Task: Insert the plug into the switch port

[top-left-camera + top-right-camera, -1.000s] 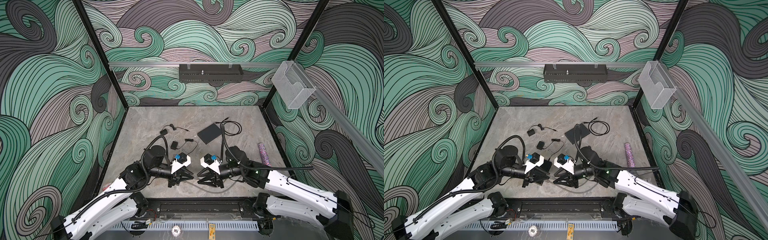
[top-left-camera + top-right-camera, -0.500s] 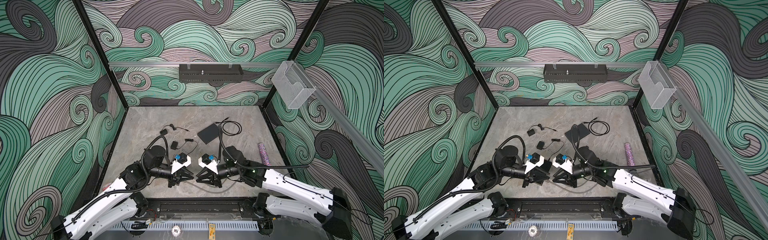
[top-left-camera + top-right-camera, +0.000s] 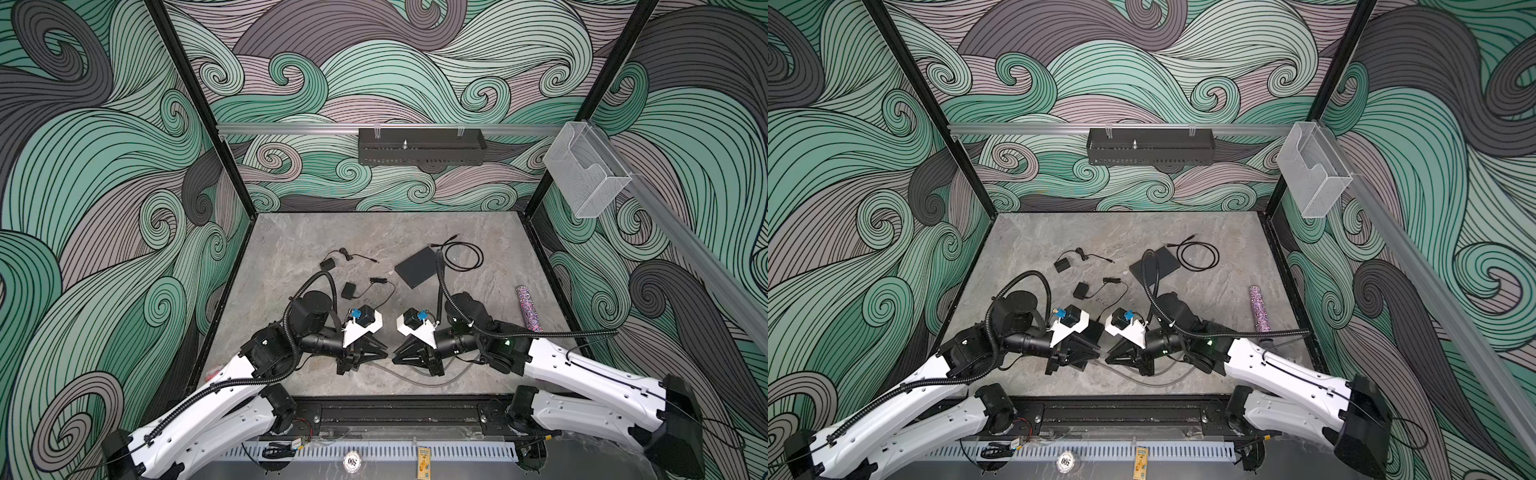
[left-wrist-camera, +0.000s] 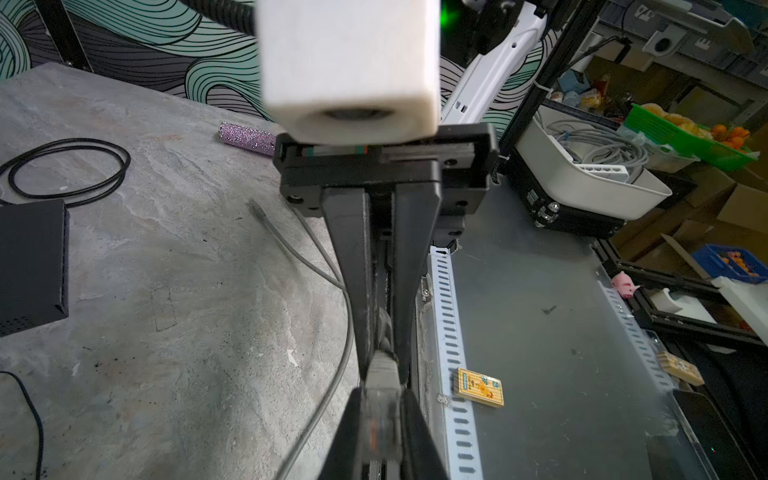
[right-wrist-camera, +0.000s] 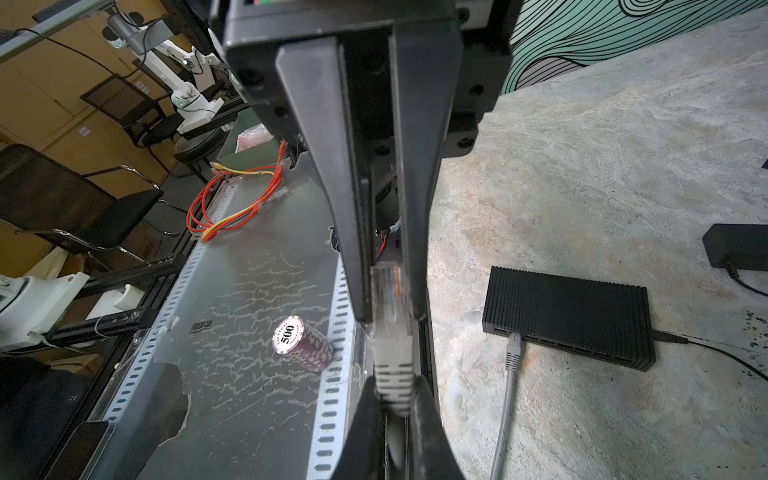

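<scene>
On the grey surface (image 3: 374, 232): flat dark square box (image 3: 415, 269), black cable loop (image 4: 79, 141) just beside it, far power brick (image 3: 327, 263) and near power brick (image 3: 348, 290) with thin cords, sparkly purple tube (image 3: 528, 308) near the right edge. Up on the back rail (image 3: 291, 128), long black tray (image 3: 422, 146). On the side rail (image 3: 685, 245), silver-white wire mesh bin (image 3: 586, 176). Past the front edge, purple poker chips (image 5: 302, 343) marked 500.

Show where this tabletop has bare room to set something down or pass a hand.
Bare: the table's back strip, between the rear wall and the far adapter and coiled cable; the patch bounded by the flat dark box, that coil and the glitter tube. Crowded: front centre, where left tool and right tool meet at the plug over the grey cable.
</scene>
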Robot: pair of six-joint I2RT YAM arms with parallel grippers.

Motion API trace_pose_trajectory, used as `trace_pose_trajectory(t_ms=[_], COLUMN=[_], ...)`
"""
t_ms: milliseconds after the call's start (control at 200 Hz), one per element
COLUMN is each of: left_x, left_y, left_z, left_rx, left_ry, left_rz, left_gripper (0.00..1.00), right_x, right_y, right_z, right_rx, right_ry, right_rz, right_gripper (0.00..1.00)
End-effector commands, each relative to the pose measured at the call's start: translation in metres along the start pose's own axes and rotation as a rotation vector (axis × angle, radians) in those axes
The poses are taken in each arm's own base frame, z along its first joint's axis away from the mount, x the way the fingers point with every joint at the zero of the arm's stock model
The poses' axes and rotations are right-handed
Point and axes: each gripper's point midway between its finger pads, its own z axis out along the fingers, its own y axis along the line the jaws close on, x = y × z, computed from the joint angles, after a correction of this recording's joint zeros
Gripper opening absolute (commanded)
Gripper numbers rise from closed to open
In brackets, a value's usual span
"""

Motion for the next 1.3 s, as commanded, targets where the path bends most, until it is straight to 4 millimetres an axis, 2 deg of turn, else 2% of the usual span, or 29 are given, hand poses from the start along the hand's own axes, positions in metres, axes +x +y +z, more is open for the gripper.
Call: trace_pose_trajectory(t_ms=[0, 70, 150, 225, 335, 475, 500, 525, 545, 771, 896, 1176, 1296], left_x=[-0.010, -0.012, -0.014, -0.010, 0.010, 0.041, 0.047, 0.053, 0.057, 0.097, 0.117, 0.146, 0.160], left_y=[0.014, 0.034, 0.059, 0.074, 0.094, 0.104, 0.106, 0.109, 0.110, 0.118, 0.125, 0.146, 0.157], left_z=[-0.005, -0.013, -0.030, -0.047, -0.068, -0.070, -0.069, -0.069, -0.069, -0.049, -0.040, -0.028, -0.028], left_rx=[-0.102, -0.236, -0.420, -0.558, -0.746, -0.835, -0.848, -0.864, -0.873, -0.843, -0.849, -0.894, -0.934], left_ry=[-0.022, -0.038, -0.070, -0.080, -0.064, 0.007, 0.013, 0.014, 0.014, 0.019, 0.041, 0.092, 0.129], left_rz=[-0.033, -0.128, -0.276, -0.402, -0.575, -0.730, -0.754, -0.781, -0.799, -0.910, -0.938, -0.935, -0.933], left_gripper=[0.47, 0.59, 0.73, 0.75, 0.80, 0.86, 0.89, 0.97, 0.98, 0.99, 0.94, 0.78, 0.76], right_x=[-0.001, 0.006, 0.015, 0.023, 0.033, 0.046, 0.048, 0.052, 0.054, 0.078, 0.092, 0.113, 0.120], right_y=[-0.003, -0.013, -0.028, -0.044, -0.062, -0.086, -0.088, -0.091, -0.093, -0.112, -0.122, -0.124, -0.123], right_z=[-0.004, -0.005, -0.010, -0.018, -0.026, -0.025, -0.023, -0.020, -0.017, 0.016, 0.032, 0.047, 0.052], right_rx=[0.035, 0.093, 0.195, 0.302, 0.407, 0.501, 0.504, 0.502, 0.502, 0.470, 0.460, 0.465, 0.456], right_ry=[-0.012, 0.017, 0.073, 0.127, 0.188, 0.249, 0.253, 0.263, 0.268, 0.328, 0.353, 0.366, 0.389], right_rz=[-0.031, -0.034, -0.040, -0.064, -0.144, -0.191, -0.195, -0.193, -0.191, -0.092, -0.044, 0.001, 0.005], right_gripper=[0.00, 0.00, 0.00, 0.00, 0.00, 0.00, 0.00, 0.00, 0.00, 0.00, 0.00, 0.00, 0.00])
